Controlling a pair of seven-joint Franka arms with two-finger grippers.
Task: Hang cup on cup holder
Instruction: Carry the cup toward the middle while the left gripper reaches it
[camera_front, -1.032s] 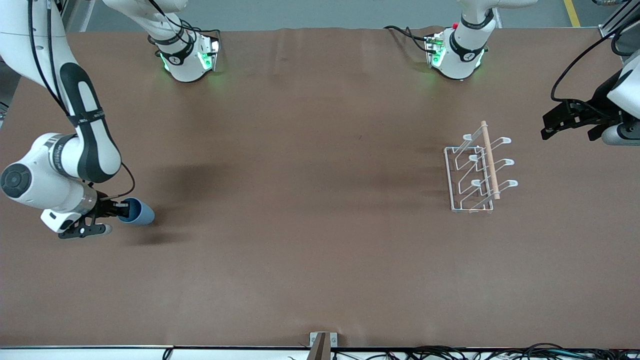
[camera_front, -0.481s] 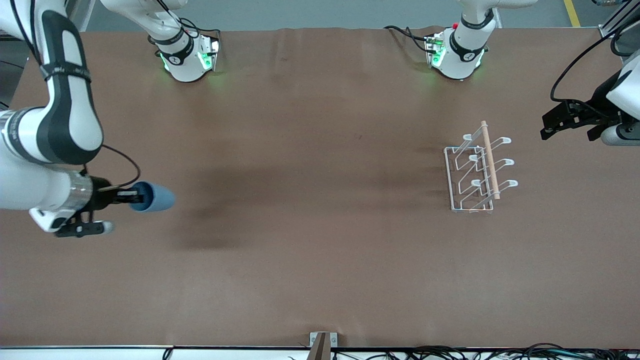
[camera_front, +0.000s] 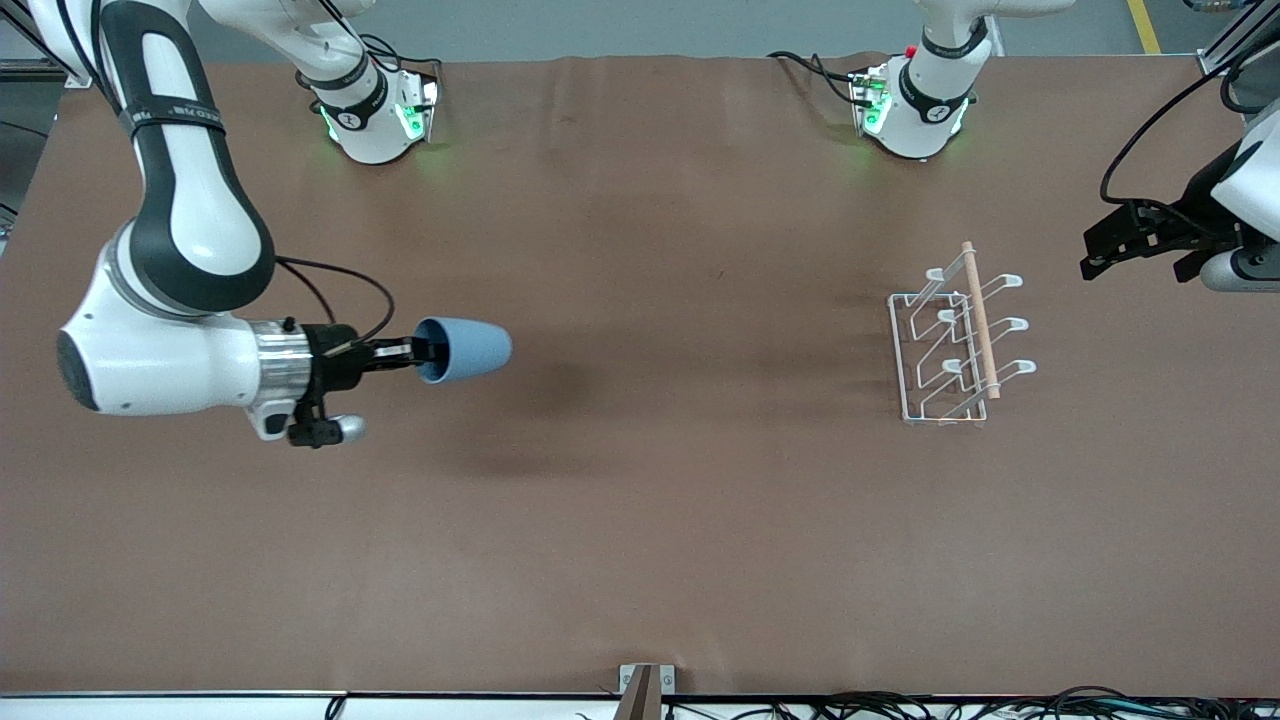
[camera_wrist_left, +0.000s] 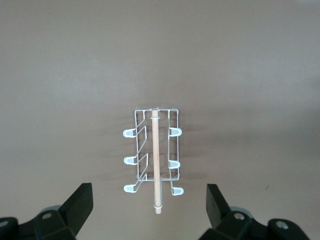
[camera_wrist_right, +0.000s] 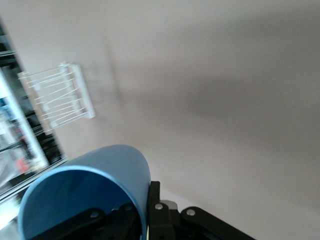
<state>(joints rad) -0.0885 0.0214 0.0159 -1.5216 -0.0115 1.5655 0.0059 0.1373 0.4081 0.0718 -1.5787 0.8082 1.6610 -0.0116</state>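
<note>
My right gripper (camera_front: 412, 353) is shut on the rim of the light-blue cup (camera_front: 466, 350) and holds it on its side in the air over the table, toward the right arm's end. In the right wrist view the cup (camera_wrist_right: 100, 185) fills the lower corner, one finger inside the rim and one outside. The white wire cup holder (camera_front: 958, 340) with its wooden bar stands toward the left arm's end; it also shows in the left wrist view (camera_wrist_left: 154, 160) and the right wrist view (camera_wrist_right: 57, 97). My left gripper (camera_front: 1120, 245) is open and empty, waiting in the air past the cup holder.
The brown table (camera_front: 650, 500) carries nothing else. The two arm bases (camera_front: 375, 115) stand at its edge farthest from the front camera. A small bracket (camera_front: 645, 685) and cables lie along the nearest edge.
My right arm has lifted the cup off the table and carried it toward the table's middle, nearer to the cup holder. The left arm has not moved.
</note>
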